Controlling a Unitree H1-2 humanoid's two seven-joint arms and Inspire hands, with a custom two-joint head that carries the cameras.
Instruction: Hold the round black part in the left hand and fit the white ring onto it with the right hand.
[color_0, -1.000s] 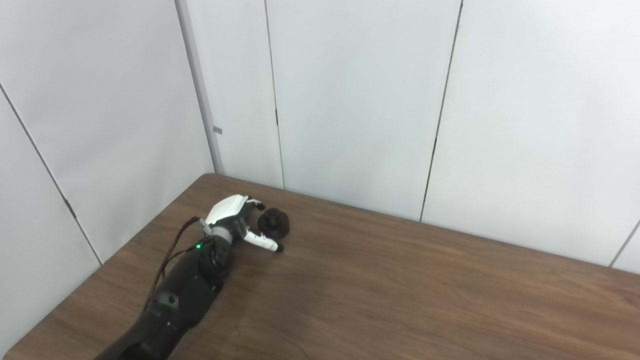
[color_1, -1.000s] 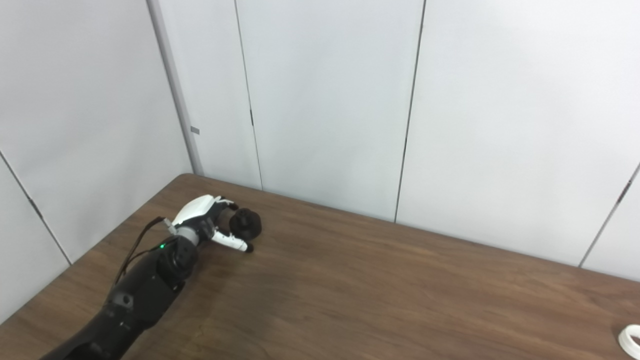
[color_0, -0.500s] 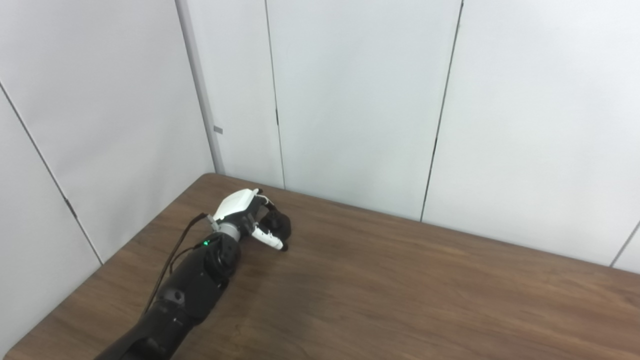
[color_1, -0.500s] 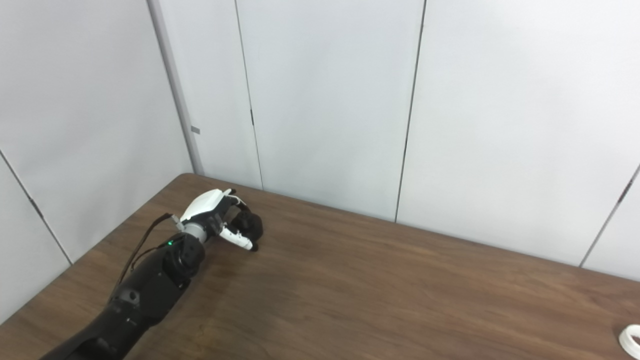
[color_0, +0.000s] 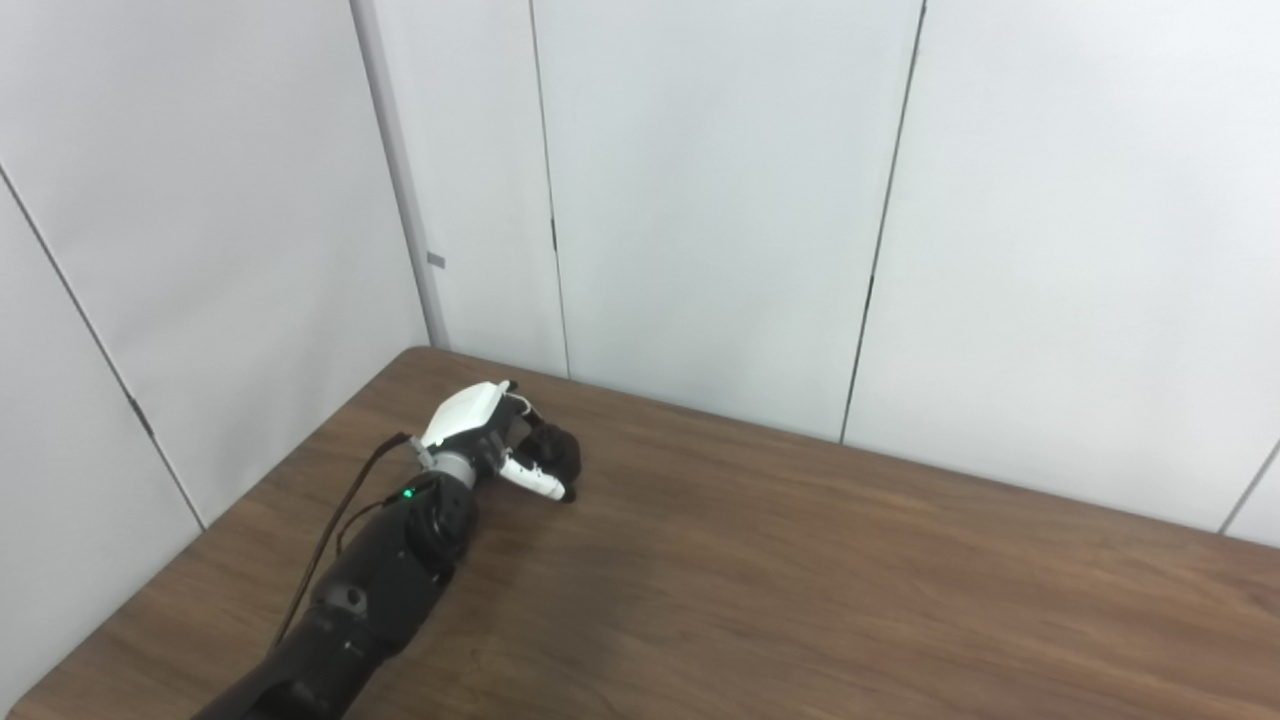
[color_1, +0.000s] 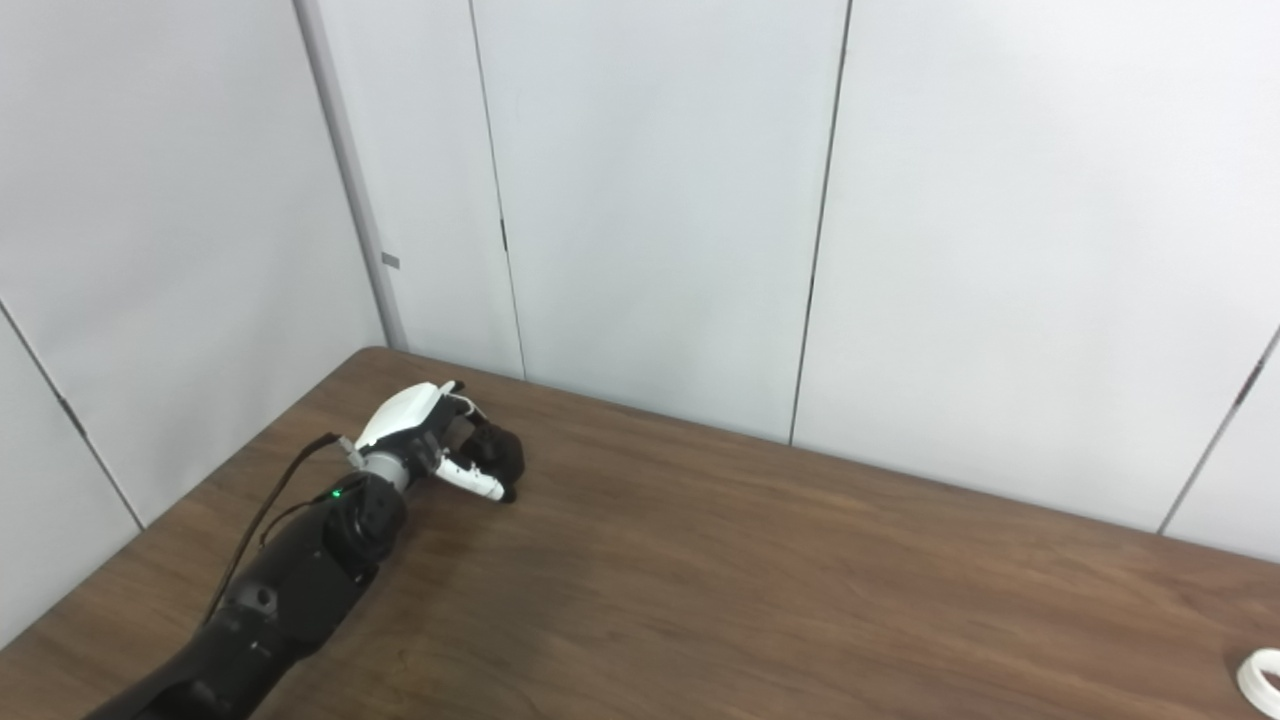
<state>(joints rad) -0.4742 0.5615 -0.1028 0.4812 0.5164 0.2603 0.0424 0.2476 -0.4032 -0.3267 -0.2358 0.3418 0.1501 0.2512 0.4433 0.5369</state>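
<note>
The round black part (color_0: 556, 455) sits on the brown table (color_0: 800, 580) near its far left corner. My left hand (color_0: 485, 440) reaches it from the left, with fingers curled over its top and the thumb along its near side; it is only slightly closed around the part, which rests on the table. The part also shows in the right eye view (color_1: 498, 455). The white ring (color_1: 1262, 682) lies on the table at the bottom right edge of the right eye view, partly cut off. My right hand is not in view.
White wall panels (color_0: 700, 200) stand close behind the table's far edge and along its left side. The table's left edge (color_0: 200, 540) runs diagonally beside my left arm. A wide stretch of bare wood lies between the part and the ring.
My left hand moved slightly forward at the black part and its fingers closed a little; a second ago the hand was already at the part, open a little wider.
</note>
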